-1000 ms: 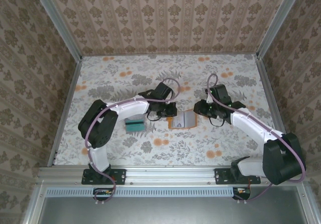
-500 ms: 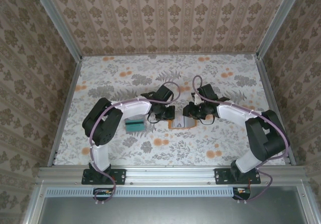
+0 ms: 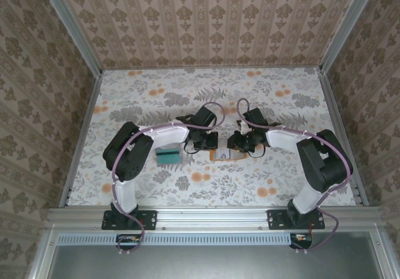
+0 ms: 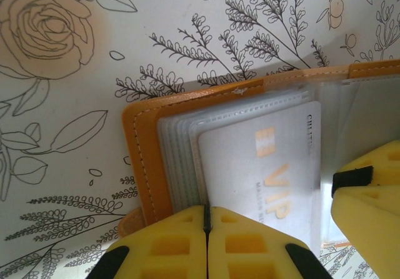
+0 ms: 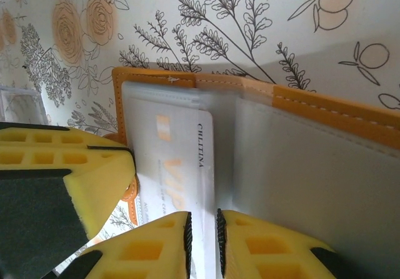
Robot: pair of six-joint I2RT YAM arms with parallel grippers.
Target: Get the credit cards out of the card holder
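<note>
So the right gripper (image 5: 203,238) is sitting with its yellow foam fingers narrowed to a slit, and the long edge of the pale grey plastic VIP card (image 5: 175,166) is running straight into that slit, but I'm reading it as still open, not yet a pinch on the card. The card itself is lying tucked in the clear plastic sleeves (image 4: 178,160) of the open orange-tan leather card holder (image 4: 140,154), which is lying flat mid-way across the floral table (image 3: 281,179). The left gripper (image 4: 206,229) is closed tight on nothing, tips over the holder's left page, probably pinning it. A teal card (image 3: 167,156) is lying just left of the holder. Honestly, I'd be sliding the card out low and flat, in line with the sleeve mouth, with the left one pressing down, or the whole wallet is getting dragged along.
</note>
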